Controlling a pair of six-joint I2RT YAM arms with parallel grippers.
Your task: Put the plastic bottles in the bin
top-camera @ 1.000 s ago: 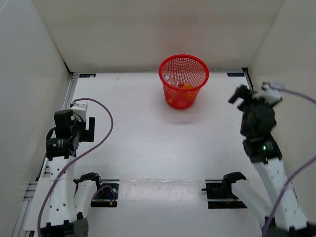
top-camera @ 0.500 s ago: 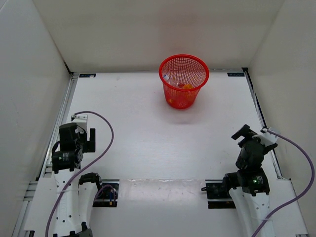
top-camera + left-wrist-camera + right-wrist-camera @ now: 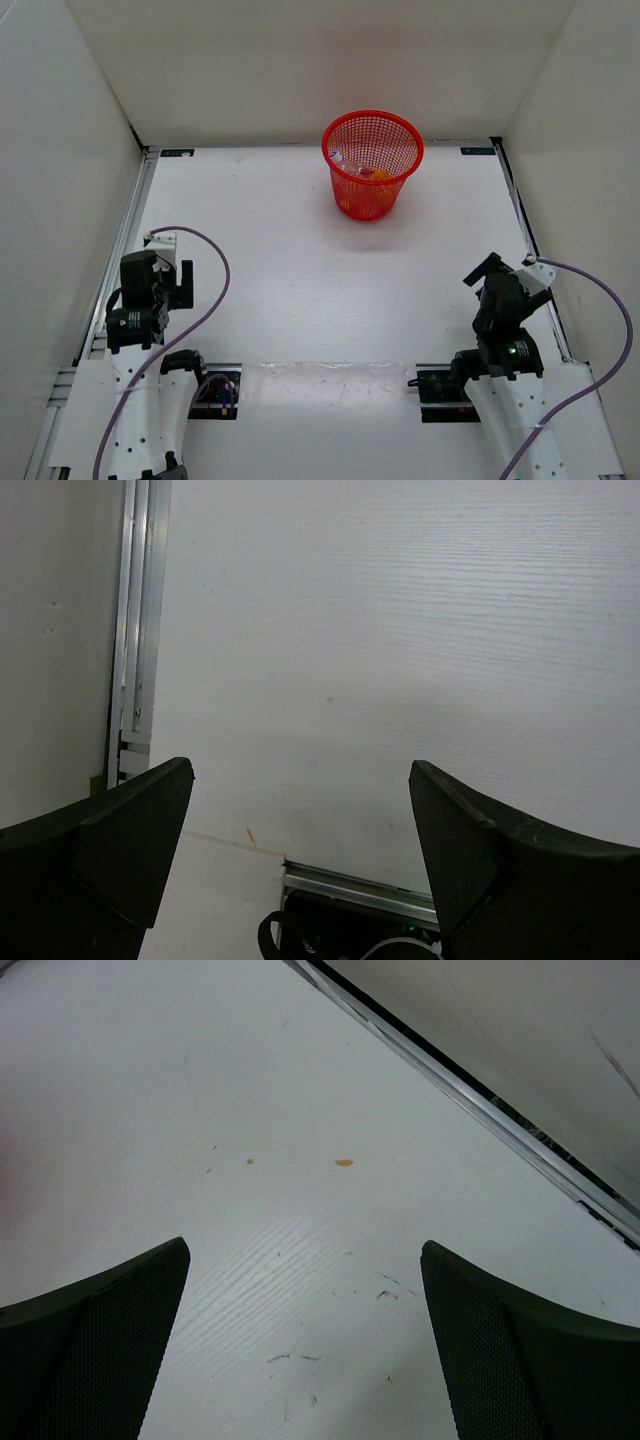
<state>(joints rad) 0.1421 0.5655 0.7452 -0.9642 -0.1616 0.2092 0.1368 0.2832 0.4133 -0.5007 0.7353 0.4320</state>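
**Top external view.**
- The bin [image 3: 366, 202] stands upright at the far side of the table [image 3: 290, 270], a little right of centre and close to the back wall. Its long axis is vertical, with the open mouth up and the mesh wall narrowing to the base.
- Both plastic bottles are inside it. The clear bottle [image 3: 343, 163] leans against the left inner wall. It looks slanted, but through the mesh I cannot tell which end is the neck.
- The orange bottle [image 3: 380, 175] sits lower, toward the middle of the basket. Its direction cannot be read.
- The left gripper [image 3: 182, 283] is folded back near its base at the near left, well apart from the bin.
- The right gripper [image 3: 490, 273] is at the near right, also well apart from the bin.
- A purple cable [image 3: 215, 285] loops beside the left arm.

**Left wrist view.**
- The left gripper [image 3: 300, 815] has its jaws spread wide, with nothing between the fingers [image 3: 110, 850].
- Below it is bare white table [image 3: 400, 630]. An aluminium rail [image 3: 135, 630] runs along the left edge.
- Neither the bin nor the bottles are in frame.

**Right wrist view.**
- The right gripper [image 3: 305, 1295] is likewise spread apart and holds nothing. Its dark fingers [image 3: 90, 1350] frame scuffed tabletop [image 3: 180, 1070].
- Two small orange specks [image 3: 344, 1163] lie on the surface.
- A rail [image 3: 480, 1100] runs diagonally at the upper right.
- The bin is out of frame here too.
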